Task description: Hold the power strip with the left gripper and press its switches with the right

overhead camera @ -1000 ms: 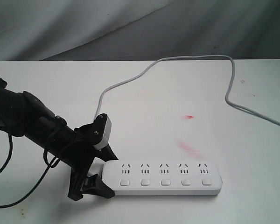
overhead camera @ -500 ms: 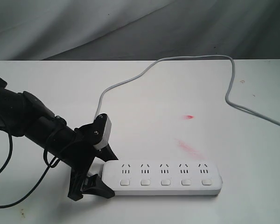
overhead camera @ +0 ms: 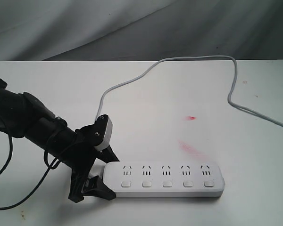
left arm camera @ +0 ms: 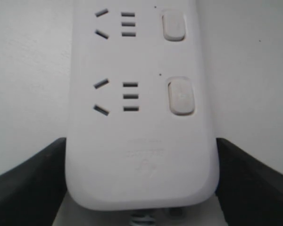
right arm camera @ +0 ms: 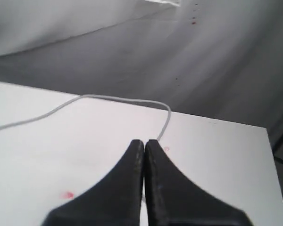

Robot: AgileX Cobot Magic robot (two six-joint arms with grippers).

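The long white power strip (overhead camera: 179,175) lies flat near the table's front edge, its row of square switches (overhead camera: 167,183) facing up. My left gripper (overhead camera: 108,176) is closed on the strip's left end, one black finger against each long side. In the left wrist view the strip (left arm camera: 137,117) fills the gap between the fingers (left arm camera: 33,179), and two switches (left arm camera: 180,96) show. My right gripper (right arm camera: 145,142) is shut on nothing, above bare table, and is out of the exterior view. The strip does not show in the right wrist view.
The strip's grey-white cord (overhead camera: 132,81) loops across the back of the white table (overhead camera: 47,84) and runs off at the right; it also shows as the cord (right arm camera: 108,99) beyond my right gripper. Red smudges (overhead camera: 192,117) mark the table behind the strip. Grey cloth (overhead camera: 132,28) hangs behind.
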